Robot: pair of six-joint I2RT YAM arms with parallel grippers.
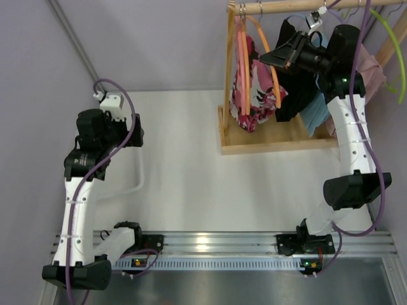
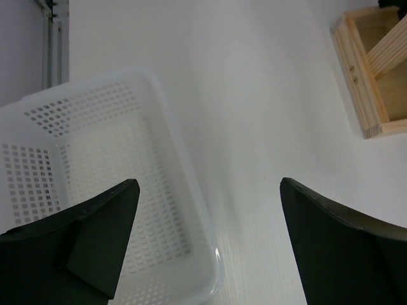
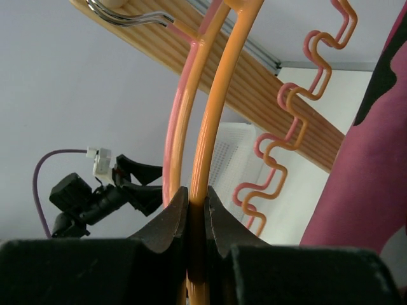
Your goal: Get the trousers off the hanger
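Note:
The pink, white and black camouflage trousers (image 1: 251,98) hang on the rack's left side by a pink hanger (image 1: 241,63) and an orange hanger (image 1: 272,63). They show as a pink and black cloth in the right wrist view (image 3: 362,178). The plain black trousers (image 1: 294,95) hang just right of them, partly behind my right arm. My right gripper (image 1: 272,58) is shut on the orange hanger's arm (image 3: 216,114), seen pinched between the jaws of the right gripper (image 3: 197,210). My left gripper (image 2: 210,241) is open and empty above a white basket's corner.
A wooden rack with a top rod (image 1: 292,6) and base frame (image 1: 254,147) stands at the back right. It also carries a light blue garment (image 1: 316,117), a pink one (image 1: 372,70) and a green hanger (image 1: 394,44). The white perforated basket (image 2: 95,159) sits at the left.

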